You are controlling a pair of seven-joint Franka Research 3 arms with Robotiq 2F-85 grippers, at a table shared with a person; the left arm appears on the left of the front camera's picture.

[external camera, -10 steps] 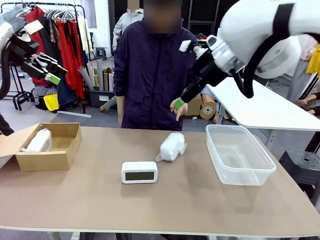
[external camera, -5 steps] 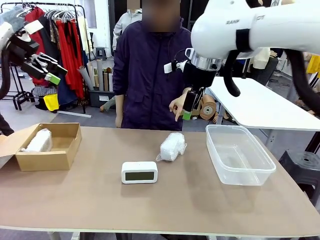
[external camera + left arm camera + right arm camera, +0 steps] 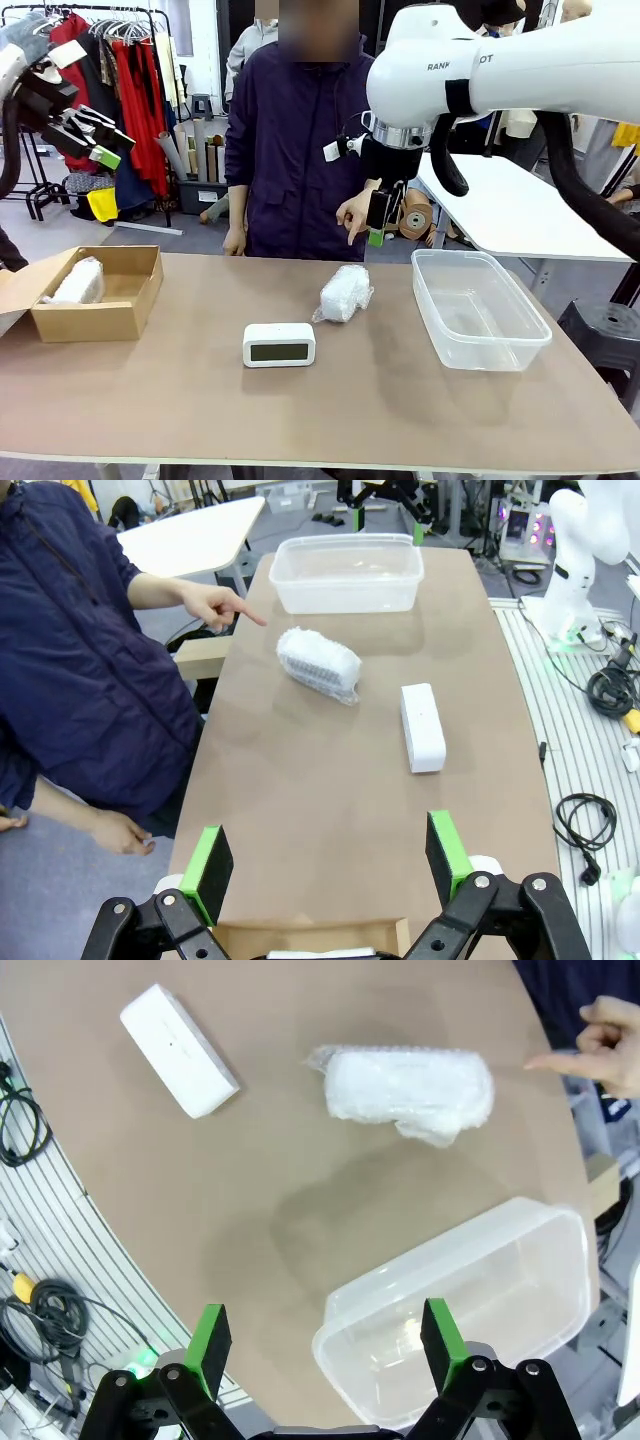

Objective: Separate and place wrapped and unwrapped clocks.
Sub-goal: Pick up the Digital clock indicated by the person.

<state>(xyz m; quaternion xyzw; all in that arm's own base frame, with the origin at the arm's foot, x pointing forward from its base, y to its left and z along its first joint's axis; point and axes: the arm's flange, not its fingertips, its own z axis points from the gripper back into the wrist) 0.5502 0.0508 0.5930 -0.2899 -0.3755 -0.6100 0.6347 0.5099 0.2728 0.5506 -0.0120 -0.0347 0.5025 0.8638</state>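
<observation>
A bubble-wrapped bundle [image 3: 345,292] lies mid-table, also seen from both wrists [image 3: 318,661] [image 3: 412,1092]. The bare white clock [image 3: 279,344] stands in front of it, nearer me [image 3: 422,727] [image 3: 178,1050]. A second wrapped bundle [image 3: 77,281] rests in the cardboard box [image 3: 110,318]. My right gripper [image 3: 376,220] hangs open high above the table, between the wrapped bundle and the tub, its fingers [image 3: 434,1338] spread with nothing between. My left gripper [image 3: 85,135] is raised at the far left, open and empty, green pads [image 3: 213,860] wide apart. The person's hand [image 3: 356,212] points down toward the bundle.
A clear plastic tub [image 3: 475,310] stands at the right, nothing inside it [image 3: 470,1290]. The cardboard box sits at the left edge with a flap open. The person stands at the far side. A white table [image 3: 520,210] lies beyond the right.
My right arm has lowered and turned its gripper downward, coming over the table beside the wrapped bundle. The left arm, the clock and the bundles have not moved.
</observation>
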